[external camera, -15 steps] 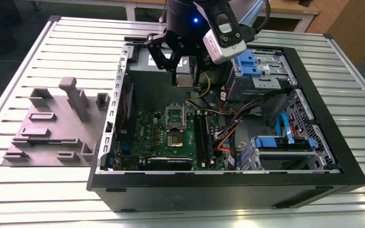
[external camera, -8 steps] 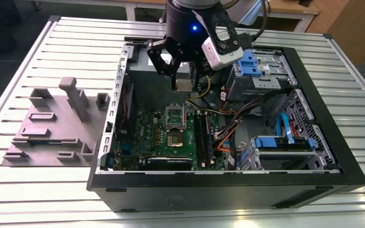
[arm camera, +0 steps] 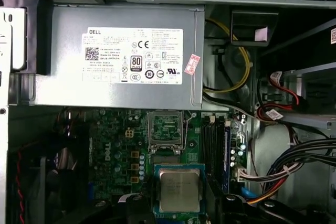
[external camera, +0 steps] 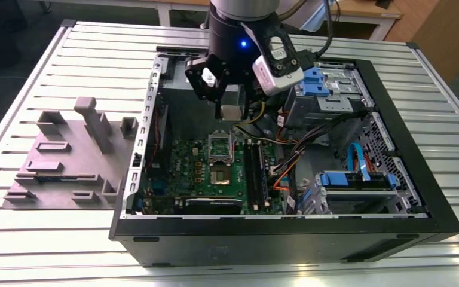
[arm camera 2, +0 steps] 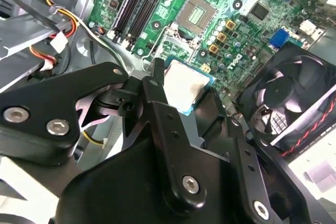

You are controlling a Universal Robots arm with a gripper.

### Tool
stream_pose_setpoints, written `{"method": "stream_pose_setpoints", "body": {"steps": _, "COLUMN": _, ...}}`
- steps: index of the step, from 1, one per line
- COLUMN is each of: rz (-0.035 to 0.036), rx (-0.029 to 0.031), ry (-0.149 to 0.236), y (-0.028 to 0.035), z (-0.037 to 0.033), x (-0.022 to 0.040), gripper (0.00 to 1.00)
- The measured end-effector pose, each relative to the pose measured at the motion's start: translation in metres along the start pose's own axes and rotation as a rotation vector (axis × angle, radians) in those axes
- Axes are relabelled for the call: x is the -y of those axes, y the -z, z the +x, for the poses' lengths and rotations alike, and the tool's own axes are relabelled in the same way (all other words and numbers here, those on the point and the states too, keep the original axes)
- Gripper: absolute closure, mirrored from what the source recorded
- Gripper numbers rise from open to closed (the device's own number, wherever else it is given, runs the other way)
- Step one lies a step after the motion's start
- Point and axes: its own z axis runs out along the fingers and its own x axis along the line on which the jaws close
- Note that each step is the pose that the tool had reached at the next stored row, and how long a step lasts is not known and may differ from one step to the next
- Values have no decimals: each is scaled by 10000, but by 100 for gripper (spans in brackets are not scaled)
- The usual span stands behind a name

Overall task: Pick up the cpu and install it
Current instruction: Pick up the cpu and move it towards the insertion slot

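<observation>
The cpu (arm camera 2: 187, 85) is a small square chip with a silvery top and a greenish rim, and my gripper (arm camera 2: 185, 97) is shut on it, one black finger on each side edge. In the first wrist view the cpu (arm camera: 179, 189) hangs above the green motherboard (arm camera: 113, 150), just short of the open socket frame (arm camera: 167, 127). In the exterior view my gripper (external camera: 231, 109) hovers inside the open computer case, above the socket (external camera: 222, 174), with the cpu (external camera: 230, 112) at its tips.
The grey power supply (arm camera: 118, 56) sits beyond the socket. Black memory slots (external camera: 255, 170) and bundled cables (external camera: 293, 161) lie toward the exterior view's right. A black fan (arm camera 2: 286, 95) stands beside the board. A grey fixture block (external camera: 70, 158) rests outside the case on the slatted table.
</observation>
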Motion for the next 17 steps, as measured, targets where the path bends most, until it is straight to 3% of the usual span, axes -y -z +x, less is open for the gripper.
{"method": "stream_pose_setpoints", "body": {"steps": 9, "rz": 37, "rx": -5, "ry": 2, "y": -105, "z": 1, "x": 59, "gripper": 53}}
{"method": "stream_pose_setpoints", "body": {"steps": 17, "rz": 51, "rx": -6, "ry": 1, "y": -146, "z": 2, "x": 156, "gripper": 53}}
